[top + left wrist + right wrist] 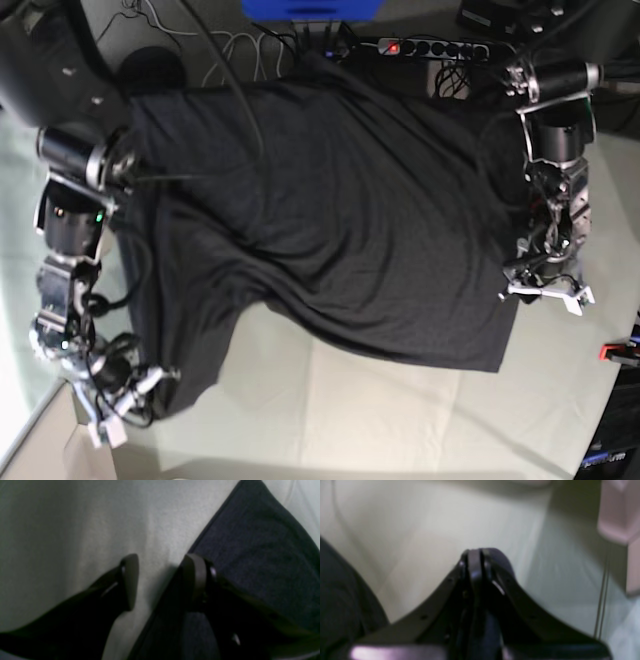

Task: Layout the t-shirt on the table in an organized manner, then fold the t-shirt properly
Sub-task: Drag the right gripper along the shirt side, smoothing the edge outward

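Right claw (476, 555) clenched on a t-shirt (330, 210) fold. Left claw (162, 580) released, one finger over the shirt's edge, the other over bare worktop (75, 517).

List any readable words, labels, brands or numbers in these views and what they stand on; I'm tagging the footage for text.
None can be read.
t-shirt: plain dark side up, no print or lettering showing.
table: no markings.
power strip: any lettering too small to read.
Both wrist views: too blurred to show text.
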### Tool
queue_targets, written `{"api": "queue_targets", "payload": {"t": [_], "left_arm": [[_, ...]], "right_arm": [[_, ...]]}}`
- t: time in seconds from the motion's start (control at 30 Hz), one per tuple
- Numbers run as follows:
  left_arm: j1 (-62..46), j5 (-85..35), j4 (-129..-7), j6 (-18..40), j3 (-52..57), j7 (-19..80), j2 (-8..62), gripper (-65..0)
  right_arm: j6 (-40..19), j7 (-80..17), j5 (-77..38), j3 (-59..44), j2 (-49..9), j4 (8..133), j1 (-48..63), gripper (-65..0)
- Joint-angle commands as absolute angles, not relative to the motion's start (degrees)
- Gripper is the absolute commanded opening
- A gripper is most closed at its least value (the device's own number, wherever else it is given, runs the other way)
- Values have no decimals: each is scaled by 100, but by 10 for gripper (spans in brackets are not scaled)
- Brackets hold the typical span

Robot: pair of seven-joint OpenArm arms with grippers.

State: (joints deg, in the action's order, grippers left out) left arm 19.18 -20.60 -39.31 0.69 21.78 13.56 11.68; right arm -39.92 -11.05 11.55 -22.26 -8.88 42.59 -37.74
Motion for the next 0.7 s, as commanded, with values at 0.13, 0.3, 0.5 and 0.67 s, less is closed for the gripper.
{"api": "queue_targets", "payload": {"t": [0.13,0.3,0.5,0.67], "left_arm": [[1956,-2079,-4523,13,2193,1481,1200,-361],[1965,-2079,-4611,13,2193,1481,1209,-361],[1982,-2079,-4611,13,2193,1481,1209,-361],[1991,-2079,-4620,13,2193,1481,1244,-361]], "right_arm": [[-4000,-48,1051,-2237,-1341,2888,-4708,-650],[-4000,866,1077,-2229,-1499,1604,-5429,-645],[-3336,1182,1059,-2220,-1437,1578,-5754,-642],[-2624,1182,1068,-2220,-1349,1578,-5965,-641]]}}
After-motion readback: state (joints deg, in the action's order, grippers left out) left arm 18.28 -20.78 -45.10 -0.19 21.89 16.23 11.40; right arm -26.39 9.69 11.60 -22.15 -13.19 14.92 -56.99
